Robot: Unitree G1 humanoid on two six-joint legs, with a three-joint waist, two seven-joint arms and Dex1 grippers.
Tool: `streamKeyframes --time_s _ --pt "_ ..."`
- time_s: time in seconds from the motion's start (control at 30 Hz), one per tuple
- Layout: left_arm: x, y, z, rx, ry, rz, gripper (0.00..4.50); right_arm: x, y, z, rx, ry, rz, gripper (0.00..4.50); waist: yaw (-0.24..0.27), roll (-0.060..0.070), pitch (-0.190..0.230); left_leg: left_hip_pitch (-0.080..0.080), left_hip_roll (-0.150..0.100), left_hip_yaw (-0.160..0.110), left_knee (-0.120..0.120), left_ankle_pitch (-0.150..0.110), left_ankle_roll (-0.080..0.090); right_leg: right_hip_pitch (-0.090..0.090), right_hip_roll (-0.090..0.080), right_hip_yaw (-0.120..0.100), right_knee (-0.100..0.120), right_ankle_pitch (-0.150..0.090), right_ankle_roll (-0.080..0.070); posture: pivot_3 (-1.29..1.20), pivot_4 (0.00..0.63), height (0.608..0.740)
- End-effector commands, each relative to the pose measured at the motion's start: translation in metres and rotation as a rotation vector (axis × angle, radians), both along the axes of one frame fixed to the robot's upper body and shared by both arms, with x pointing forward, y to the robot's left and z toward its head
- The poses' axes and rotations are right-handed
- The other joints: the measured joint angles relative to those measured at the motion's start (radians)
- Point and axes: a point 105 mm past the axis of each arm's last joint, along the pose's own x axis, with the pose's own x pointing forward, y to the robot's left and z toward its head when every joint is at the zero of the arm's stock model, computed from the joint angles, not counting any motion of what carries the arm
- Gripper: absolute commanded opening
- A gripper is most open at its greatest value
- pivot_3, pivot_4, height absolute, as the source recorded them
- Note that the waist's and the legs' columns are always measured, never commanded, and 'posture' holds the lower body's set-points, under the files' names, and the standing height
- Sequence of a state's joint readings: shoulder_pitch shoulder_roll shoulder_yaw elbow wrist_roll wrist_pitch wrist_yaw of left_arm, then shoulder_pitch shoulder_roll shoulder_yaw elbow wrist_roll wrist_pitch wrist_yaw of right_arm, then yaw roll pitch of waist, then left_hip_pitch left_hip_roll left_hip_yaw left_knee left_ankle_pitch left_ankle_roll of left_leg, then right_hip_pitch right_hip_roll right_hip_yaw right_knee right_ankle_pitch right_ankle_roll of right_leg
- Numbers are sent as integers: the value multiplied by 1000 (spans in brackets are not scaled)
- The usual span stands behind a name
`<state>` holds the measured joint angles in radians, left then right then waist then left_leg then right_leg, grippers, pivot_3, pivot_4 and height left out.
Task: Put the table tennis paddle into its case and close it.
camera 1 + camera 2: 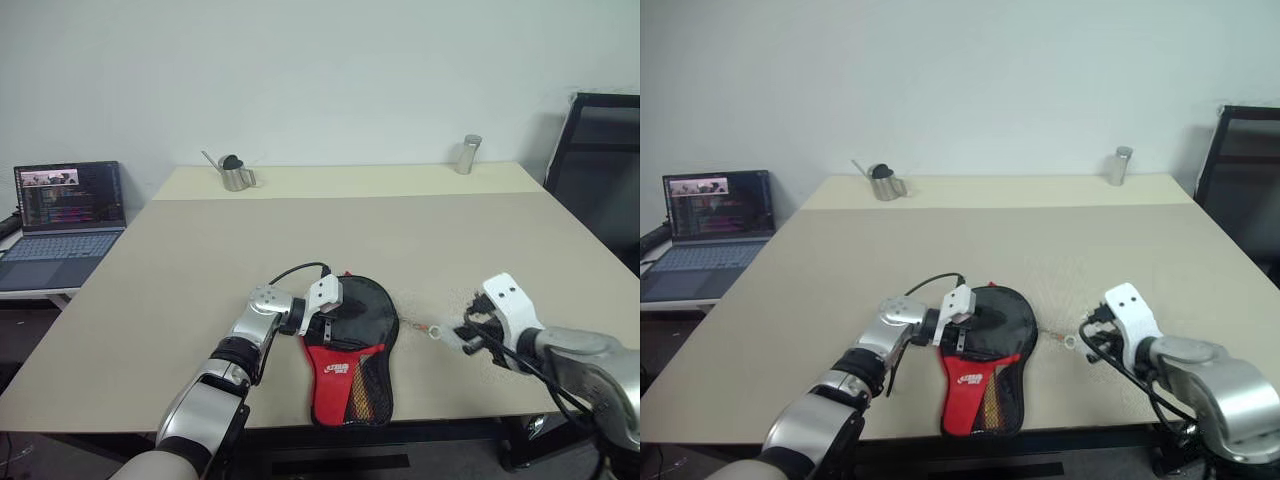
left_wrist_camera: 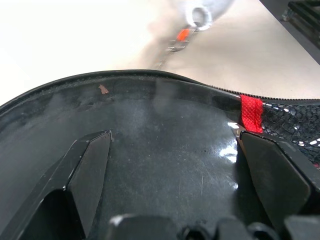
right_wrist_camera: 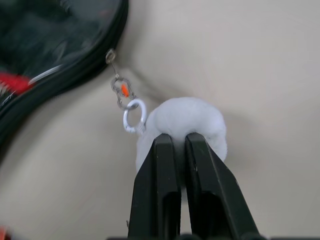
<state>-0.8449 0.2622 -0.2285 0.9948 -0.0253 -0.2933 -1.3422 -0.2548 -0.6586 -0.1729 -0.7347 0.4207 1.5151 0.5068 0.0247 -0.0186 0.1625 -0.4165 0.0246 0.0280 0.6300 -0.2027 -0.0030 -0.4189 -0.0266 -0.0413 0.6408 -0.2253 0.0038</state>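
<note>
The paddle-shaped black fabric case with a red lower part (image 1: 350, 350) lies flat near the front edge of the large beige table (image 1: 300, 230). Its long axis runs front to back, the round black end pointing toward twelve o'clock and the narrow red handle end with white logo and mesh toward six. The paddle itself cannot be made out; whether it sits inside is unclear.

The left gripper (image 1: 322, 316) comes in from nine o'clock, its black fingers (image 2: 87, 170) spread wide and resting over the case's round black part, one either side on the shiny surface.

At about three o'clock of the case, the right gripper (image 3: 174, 141) has its jaws pinched narrow on the small white plush charm (image 3: 192, 120), which hangs by a silver ring and chain (image 3: 122, 95) from the case's zip edge.

At the table's far edge stand a small metal pitcher (image 1: 236, 174) at eleven o'clock and a metal cylinder (image 1: 468, 153) at one.
</note>
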Motion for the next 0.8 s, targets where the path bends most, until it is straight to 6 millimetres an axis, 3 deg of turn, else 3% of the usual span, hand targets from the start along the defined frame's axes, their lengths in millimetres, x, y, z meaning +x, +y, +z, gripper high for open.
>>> streamKeyframes --time_s 0.03,0.23,0.53,0.8 --pt "-26 9 -55 179 154 -39 4500 -15 -7 11 -17 2 37 9 1 0 0 0 0 0 0 0 0 0 0 0 0 0 0 0 150 740" --pt "-24 6 -56 187 149 -35 4500 -49 14 8 -3 97 230 9 1 0 -3 1 -1 -4 0 -1 -1 6 -2 -4 -7 -3 -3 0 150 740" --pt "-24 2 -58 192 142 -39 4500 -77 33 0 20 178 383 9 1 -1 -8 2 -1 -15 0 -2 -2 14 -7 -10 -13 -3 -4 0 150 740" --pt "-25 -2 -59 188 140 -43 4500 -71 25 7 13 149 363 9 1 -1 -9 3 -1 -16 0 -2 -3 14 -11 -19 -14 -3 -5 0 150 740"
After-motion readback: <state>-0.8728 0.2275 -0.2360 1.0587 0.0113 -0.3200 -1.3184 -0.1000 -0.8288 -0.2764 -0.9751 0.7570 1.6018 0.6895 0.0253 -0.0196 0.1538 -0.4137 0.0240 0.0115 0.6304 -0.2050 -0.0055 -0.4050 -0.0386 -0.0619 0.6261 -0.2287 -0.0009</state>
